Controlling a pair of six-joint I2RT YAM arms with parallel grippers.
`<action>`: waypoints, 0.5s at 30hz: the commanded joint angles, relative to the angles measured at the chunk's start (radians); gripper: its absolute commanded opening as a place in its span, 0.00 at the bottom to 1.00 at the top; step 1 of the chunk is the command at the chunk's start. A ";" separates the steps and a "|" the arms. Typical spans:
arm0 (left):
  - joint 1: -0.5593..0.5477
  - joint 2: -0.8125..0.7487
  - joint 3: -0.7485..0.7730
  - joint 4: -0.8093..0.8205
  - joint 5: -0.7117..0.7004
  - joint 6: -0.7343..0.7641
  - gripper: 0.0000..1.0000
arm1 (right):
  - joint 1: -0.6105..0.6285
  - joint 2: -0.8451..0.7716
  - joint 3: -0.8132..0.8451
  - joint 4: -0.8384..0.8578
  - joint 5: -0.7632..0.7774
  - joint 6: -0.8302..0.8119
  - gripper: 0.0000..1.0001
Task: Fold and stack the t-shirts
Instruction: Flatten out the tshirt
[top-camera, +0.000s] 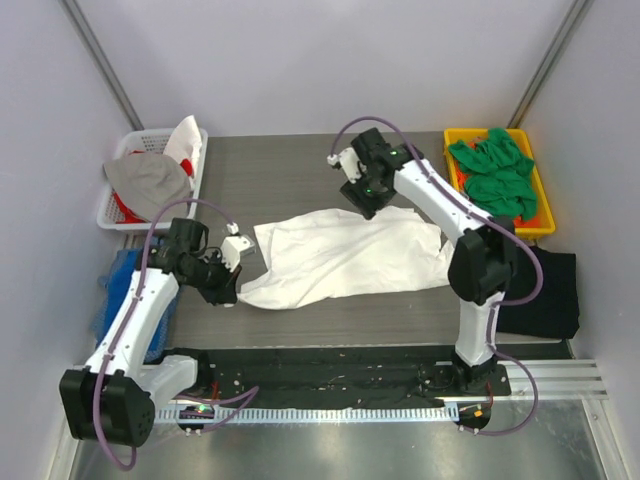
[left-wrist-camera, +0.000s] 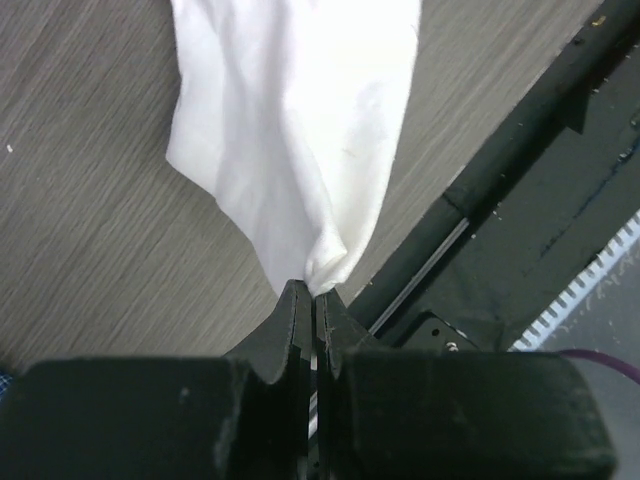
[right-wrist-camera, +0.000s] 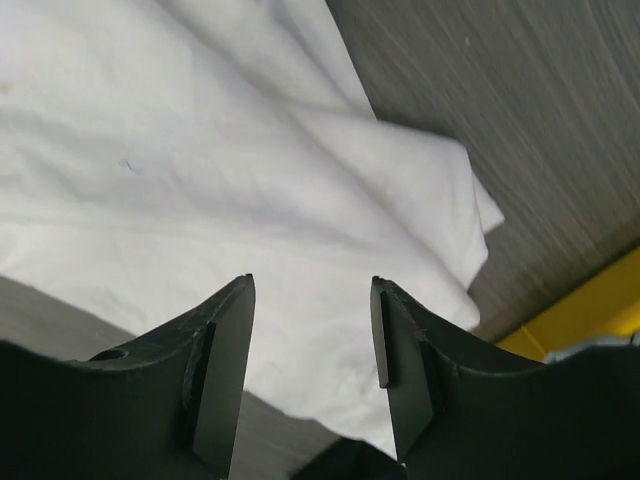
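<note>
Left fingers (left-wrist-camera: 297, 322): pressed together, a corner of the white t-shirt (top-camera: 340, 255) pinched between the tips. The cloth is bunched to a narrow point at the pinch and widens away from the left gripper (left-wrist-camera: 313, 292) over the grey wood-grain table (top-camera: 290, 175).

Right fingers (right-wrist-camera: 225, 350): spread apart, nothing held between them. The right gripper (right-wrist-camera: 310, 285) is poised over wrinkled white cloth. The tips do not touch the cloth.

Top view: the white t-shirt is laid out crumpled across the middle of the table, long axis running left to right. The left gripper is at its near left corner. The right gripper is at its far edge, right of centre.

A black t-shirt (top-camera: 545, 295) is laid flat at the right edge of the table, just beside the right arm and apart from the white one. Bright green t-shirts (top-camera: 497, 172) are heaped in a yellow bin (top-camera: 462, 133) at the far right corner, with the black t-shirt on its near side.

A white basket (top-camera: 130, 136) is seen at the far left corner, holding a grey cloth (top-camera: 148, 180) and some white and red fabric. A blue item (top-camera: 118, 285) is seen at the left edge beside the left arm, and its kind cannot be told. A black mat (top-camera: 330, 365) is laid along the near edge, between the arm bases.
</note>
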 joint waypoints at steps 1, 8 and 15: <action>-0.002 -0.004 -0.044 0.203 -0.074 -0.063 0.00 | 0.094 0.090 0.126 0.150 0.016 0.080 0.56; -0.001 -0.018 -0.132 0.379 -0.135 -0.045 0.00 | 0.169 0.324 0.331 0.231 -0.090 0.144 0.54; -0.002 0.073 -0.129 0.479 -0.099 -0.006 0.00 | 0.244 0.470 0.473 0.378 -0.165 0.161 0.53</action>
